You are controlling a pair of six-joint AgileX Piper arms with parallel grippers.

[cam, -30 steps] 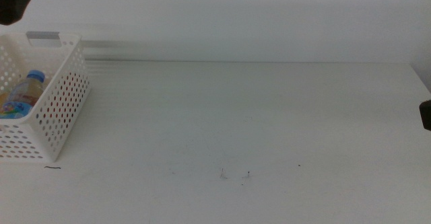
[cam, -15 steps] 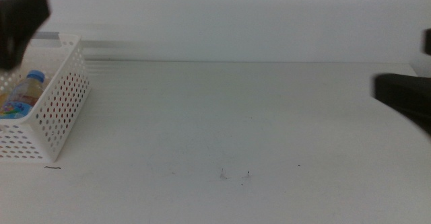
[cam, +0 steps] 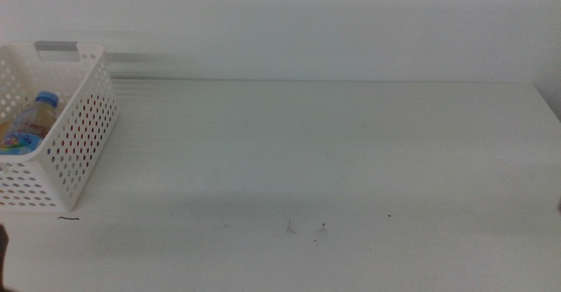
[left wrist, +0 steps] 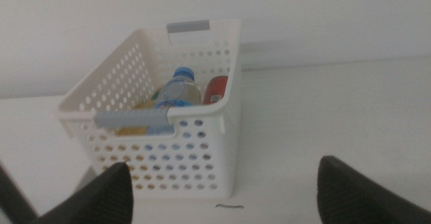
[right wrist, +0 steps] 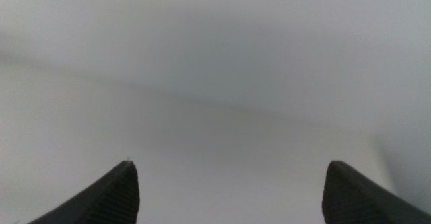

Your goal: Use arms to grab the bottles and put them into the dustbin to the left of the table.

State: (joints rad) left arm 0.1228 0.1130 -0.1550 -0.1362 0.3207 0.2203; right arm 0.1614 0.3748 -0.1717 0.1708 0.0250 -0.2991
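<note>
My two arms sit pulled back off the white table [cam: 333, 152], both out of the middle view, and neither carries anything. My left gripper [left wrist: 225, 194] has its jaws spread wide with nothing between them, and it faces the dustbin [left wrist: 202, 146], which stands at the table's left edge. My right gripper [right wrist: 225, 190] is likewise spread and empty, looking out over bare tabletop on the far side, well apart from the basket.

All the task's things appear to lie inside the dustbin. From my left wrist I see the small water bottle [left wrist: 176, 89] with its blue cap up, leaning among the others; the red soda can [left wrist: 216, 89] stands just beside it against the right wall; a patch of yellow low down behind the perforated front is probably the tea bottle [left wrist: 138, 106], though most of it is hidden. The middle view shows only the blue-capped bottle over the rim.

No bottle shows anywhere on the tabletop, so I judge the job finished. Should anything need another reach, the basket lies straight ahead of my left gripper, its long sides running away from that hand, and the left arm is plainly the nearer one.
</note>
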